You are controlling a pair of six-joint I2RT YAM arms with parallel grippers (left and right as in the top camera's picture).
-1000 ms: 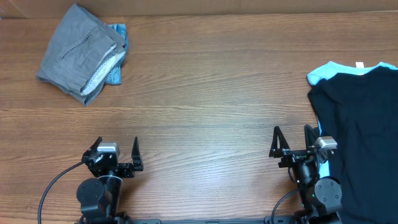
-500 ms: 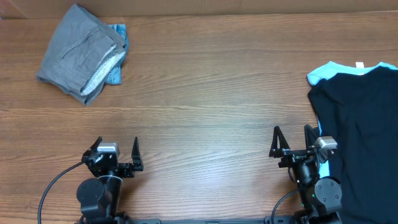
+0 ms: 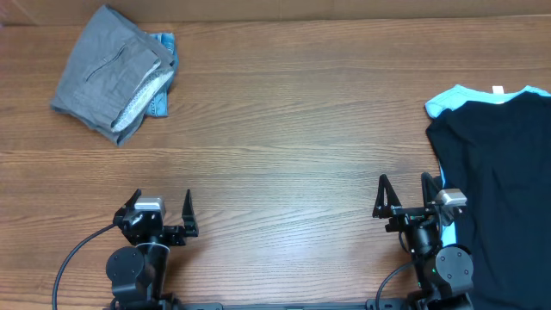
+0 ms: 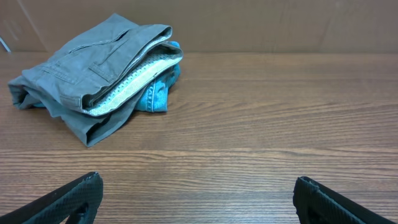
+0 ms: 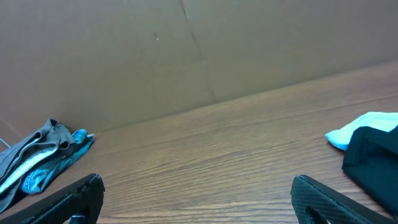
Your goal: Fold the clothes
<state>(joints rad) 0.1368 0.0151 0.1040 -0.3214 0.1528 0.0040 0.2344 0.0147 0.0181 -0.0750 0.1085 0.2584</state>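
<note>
Folded grey shorts lie at the table's far left corner, pale speckled lining showing, on top of blue denim shorts. A black tee is spread flat at the right edge over a light-blue garment. My left gripper stands open near the front edge, nothing between its fingers. The right gripper is also open and empty, just left of the tee's hem.
A brown cardboard wall runs along the table's far edge. Bare wooden tabletop stretches between the two clothes piles. Black cables trail from the grippers at the front.
</note>
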